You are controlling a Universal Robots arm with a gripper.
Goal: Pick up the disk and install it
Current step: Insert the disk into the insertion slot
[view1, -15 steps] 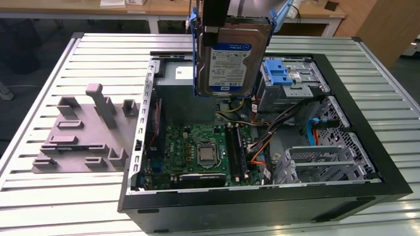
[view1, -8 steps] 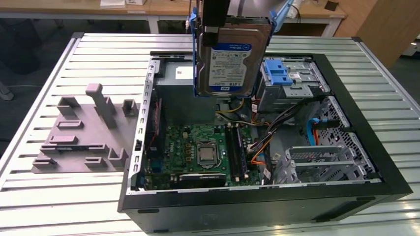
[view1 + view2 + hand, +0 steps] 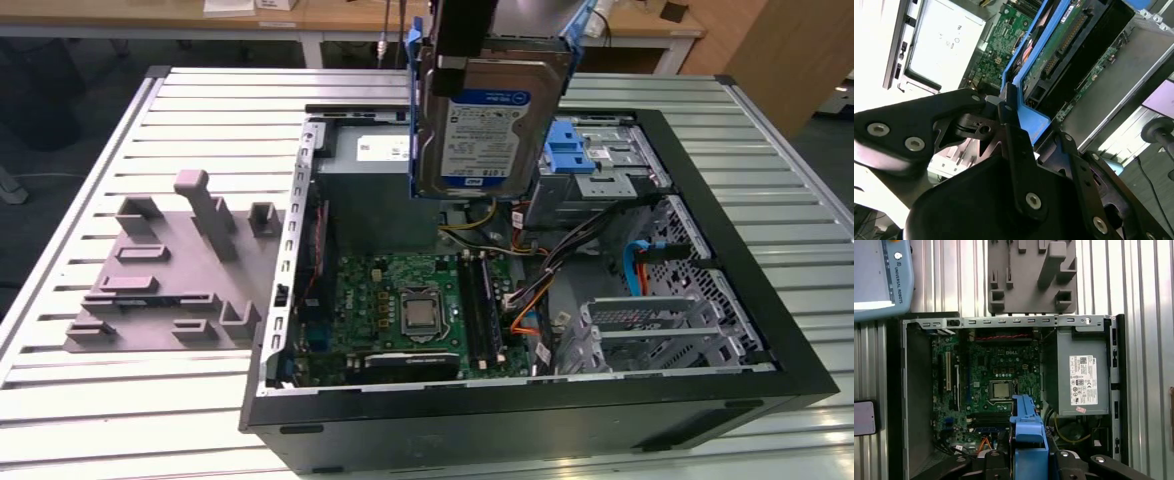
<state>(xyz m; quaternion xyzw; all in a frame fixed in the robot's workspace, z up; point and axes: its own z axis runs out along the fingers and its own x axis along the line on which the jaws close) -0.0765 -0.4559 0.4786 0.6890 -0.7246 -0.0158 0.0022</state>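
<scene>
Gripping the disk (image 3: 483,130) by its blue bracket (image 3: 1026,425), the hand (image 3: 1028,457) hangs over the computer case (image 3: 534,425).

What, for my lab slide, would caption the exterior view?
Robot hand grips the disk by its blue bracket, suspended above the open computer case.

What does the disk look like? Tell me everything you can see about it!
The disk is a flat silver metal box with a white-and-blue label on one face and a green circuit board on the other. A blue plastic bracket frames its sides. It hangs upright in the air above the open case. The gripper is shut on the bracket's top end.
</scene>
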